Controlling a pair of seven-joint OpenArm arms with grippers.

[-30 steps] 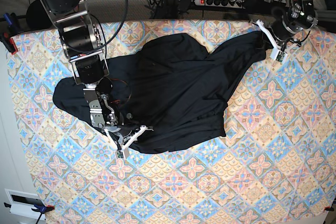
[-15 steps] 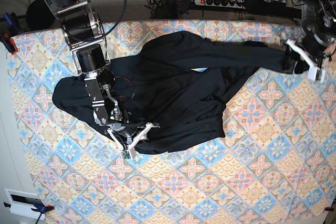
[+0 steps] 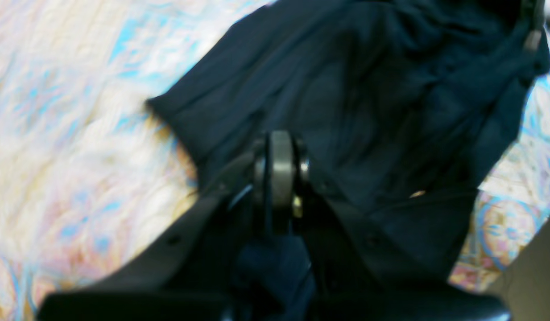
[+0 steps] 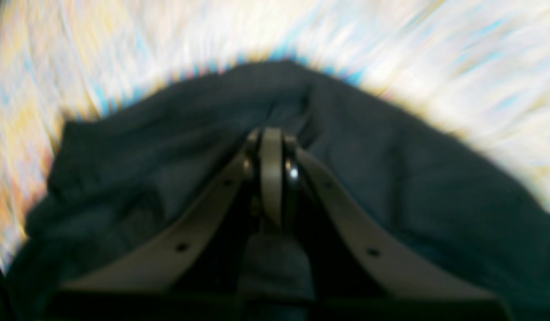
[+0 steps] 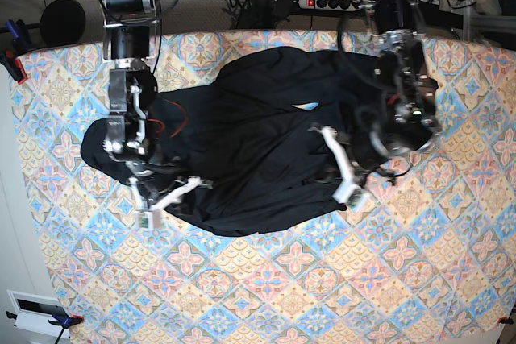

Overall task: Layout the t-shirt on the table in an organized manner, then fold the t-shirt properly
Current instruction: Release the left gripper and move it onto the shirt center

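Nearest you in the base view is bare table [image 5: 266,296], the wide surface w/ pastel blue, pink and yellow-orange diamond tiles; nothing of the garment reaches down there. Just beyond, mid-table, lies the plain black soft-fabric t-shirt [image 5: 258,151], bunched into a rough heap, not laid out: folds cross the middle, one lobe bulges out to the view's left, and a small gap near the centre shows tile through it. Its long axis runs roughly left-right across the table, so you'd be stretching it sideways. Both arms are in the air above it, one per end, about equally near. The right gripper [image 5: 165,197], on the view's left, is above the shirt's near-left edge; the right wrist cam shows its jaws together w/ dark cloth beyond the tips, and I judge it empty, clear of the shirt, though that frame is blurred. The left gripper [image 5: 340,168], on the view's right, is above the near-right edge; the left wrist cam shows its fingers [image 3: 281,174] closed w/ fabric spreading away from them and a straight edge w/ a corner running off to one side, but also empty, I'd say. From each pincer the bulk of the shirt lies inward, toward the other arm. Farther back, the shirt's far edge humps close to the table's rear border.
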